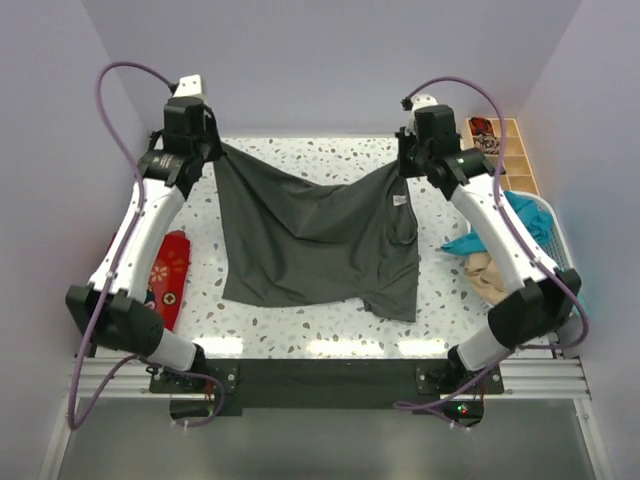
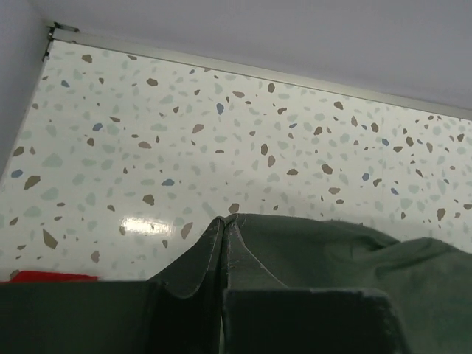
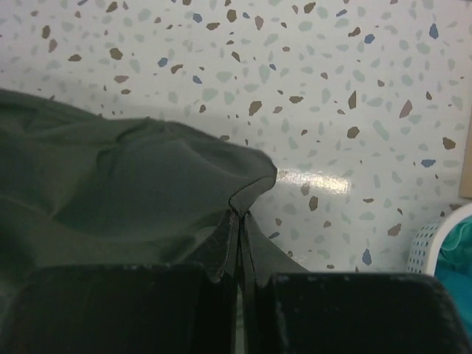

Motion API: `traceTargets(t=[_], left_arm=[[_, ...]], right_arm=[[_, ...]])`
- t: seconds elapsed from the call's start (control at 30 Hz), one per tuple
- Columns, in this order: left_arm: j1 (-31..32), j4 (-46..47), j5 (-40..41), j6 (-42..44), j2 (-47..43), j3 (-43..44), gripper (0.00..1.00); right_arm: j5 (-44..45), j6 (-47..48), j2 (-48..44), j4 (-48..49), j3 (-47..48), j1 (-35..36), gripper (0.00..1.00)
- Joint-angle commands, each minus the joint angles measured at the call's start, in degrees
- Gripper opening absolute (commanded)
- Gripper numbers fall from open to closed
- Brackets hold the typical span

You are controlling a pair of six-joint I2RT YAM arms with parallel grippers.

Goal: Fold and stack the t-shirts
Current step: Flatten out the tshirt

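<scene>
Both closed tight, left gripper (image 1: 216, 150) and right gripper (image 1: 403, 165) each pinch a corner of the shirt (image 1: 310, 235) sagging between them.

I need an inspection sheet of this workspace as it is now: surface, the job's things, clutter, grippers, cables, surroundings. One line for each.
surface: speckled table, glare near the front edge.
job's things: grey-green shirt hangs between both grippers, lower part on the table; red shirt at the left edge; teal shirt and tan shirt by the basket, right side.
clutter: wooden tray, far right corner.
grippers: left gripper shut on one shirt corner; right gripper shut on the other.
cables: left cable and right cable, purple, loop above the arms, apart from the cloth.
surroundings: lilac walls; metal rails in front.
</scene>
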State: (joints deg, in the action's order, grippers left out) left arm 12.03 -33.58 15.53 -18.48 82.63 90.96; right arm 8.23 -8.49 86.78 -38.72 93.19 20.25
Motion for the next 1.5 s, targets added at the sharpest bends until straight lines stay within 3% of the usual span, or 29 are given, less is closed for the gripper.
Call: traceTargets(t=[0.0,0.23,0.4,0.5,0.57,0.8,0.97,1.0,1.03,1.07,1.13,1.27,1.37,1.47], left_arm=[[-4.81,7.91,-7.35,-1.73,8.67,3.09,0.0],[-9.3,19.85,-11.03,-4.98,20.63,-5.26,0.0],[-11.15,22.68,-13.24,-6.48,32.67,-2.72,0.0],[-11.68,23.82,-12.54,-6.31,37.42,-0.09,0.0],[-12.03,20.5,-10.62,-6.3,39.61,1.41,0.0],[-13.88,20.57,-11.05,-6.66,38.22,-4.72,0.0],[-13.88,18.99,-9.64,-7.1,38.75,-3.77,0.0],[-13.88,18.91,-9.9,-7.1,38.75,-3.68,0.0],[-13.79,18.99,-10.6,-7.18,38.75,-3.51,0.0],[-13.88,19.08,-10.87,-7.18,38.57,-3.51,0.0],[-13.88,19.43,-11.57,-7.36,38.13,-3.42,0.0],[-13.79,20.57,-13.06,-7.36,36.47,-3.24,0.04],[-13.88,21.72,-14.47,-7.27,35.94,-3.15,0.01],[-13.88,21.72,-15.27,-7.36,36.55,-2.63,0.0]], right_arm=[[2.31,1.55,7.93,3.03,7.18,-1.88,0.0],[6.26,-0.38,19.54,7.34,5.25,-5.83,0.0],[9.43,-2.76,28.08,7.96,7.62,-9.44,0.0],[6.11,-3.64,32.04,6.39,9.29,-10.32,0.0],[0.86,-3.9,33.62,-0.96,11.83,-10.32,0.0],[-10.75,-9.0,21.52,4.88,-8.09,-8.65,0.0],[-10.51,-8.3,16.58,2.96,-17.14,-6.11,0.0],[-10.95,-8.3,15.88,2.6,-17.94,-6.1,0.04],[-10.61,-8.56,14.39,2.51,-18.74,-6.19,0.32],[-9.82,-8.73,13.51,2.68,-19.96,-6.1,0.42],[-6.58,-9.87,10.88,3.91,-20.59,-6.27,0.52],[3.09,-9.96,9.72,8.98,-15.86,-6.8,0.57],[1.37,-10.4,14.17,16.36,-12.43,-9.69,0.59],[-7.24,-12.34,20.94,19.81,-5.75,-12.77,0.56]])
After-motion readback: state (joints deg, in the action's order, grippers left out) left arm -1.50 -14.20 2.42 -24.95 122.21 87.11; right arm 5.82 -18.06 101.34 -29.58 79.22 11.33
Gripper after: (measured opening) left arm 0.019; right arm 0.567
